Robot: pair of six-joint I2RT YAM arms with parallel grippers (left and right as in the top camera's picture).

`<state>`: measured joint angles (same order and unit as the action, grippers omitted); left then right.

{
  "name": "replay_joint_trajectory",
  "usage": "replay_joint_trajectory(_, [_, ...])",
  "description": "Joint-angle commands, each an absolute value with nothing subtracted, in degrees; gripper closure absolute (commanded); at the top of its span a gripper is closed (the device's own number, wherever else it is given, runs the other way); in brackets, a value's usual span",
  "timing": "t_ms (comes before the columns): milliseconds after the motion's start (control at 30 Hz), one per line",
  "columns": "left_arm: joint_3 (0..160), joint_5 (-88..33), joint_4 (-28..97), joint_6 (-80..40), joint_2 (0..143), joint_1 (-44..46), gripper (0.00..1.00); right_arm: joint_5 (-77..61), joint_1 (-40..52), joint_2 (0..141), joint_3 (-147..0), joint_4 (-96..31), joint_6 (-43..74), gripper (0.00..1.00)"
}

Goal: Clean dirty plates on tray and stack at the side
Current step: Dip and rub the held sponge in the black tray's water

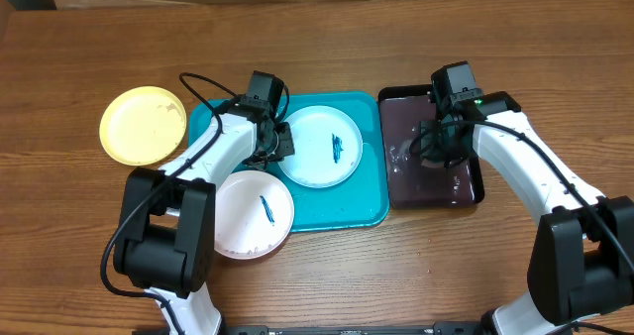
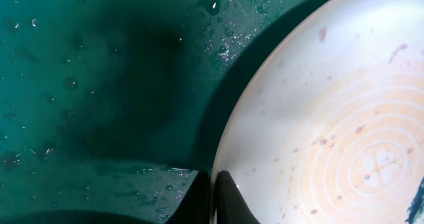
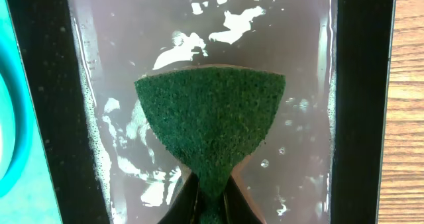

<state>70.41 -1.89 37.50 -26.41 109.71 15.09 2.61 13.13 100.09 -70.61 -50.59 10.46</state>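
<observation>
On the turquoise tray [image 1: 337, 208] lies a white plate [image 1: 319, 147] with a dark blue smear just right of its middle. My left gripper [image 1: 280, 143] is shut on that plate's left rim. In the left wrist view the dark fingertips [image 2: 228, 201] pinch the pale rim of the plate [image 2: 331, 118] over the wet tray [image 2: 99, 85]. A white plate [image 1: 253, 214], also smeared, overlaps the tray's front-left corner. A yellow plate [image 1: 144, 125] lies on the table to the left and shows no smear. My right gripper [image 3: 212, 207] is shut on a green sponge [image 3: 211, 118] over the black tray.
The glossy black tray [image 1: 479, 181] sits right of the turquoise one, holding foamy water [image 3: 192, 45]. Its raised black rim [image 3: 361, 85] borders bare wooden table [image 1: 416, 276] in front and to the right.
</observation>
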Motion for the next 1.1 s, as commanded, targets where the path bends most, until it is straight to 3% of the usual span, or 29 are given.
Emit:
replay_joint_trajectory(0, [70.0, -1.6, 38.1, -25.8, 109.4, 14.1, 0.96, 1.1, 13.1, 99.0, -71.8, -50.3, 10.0, 0.96])
replay_joint_trajectory(1067, [69.8, -1.9, 40.3, -32.2, 109.4, 12.2, 0.96, 1.4, 13.2, 99.0, -72.3, -52.8, 14.6, 0.96])
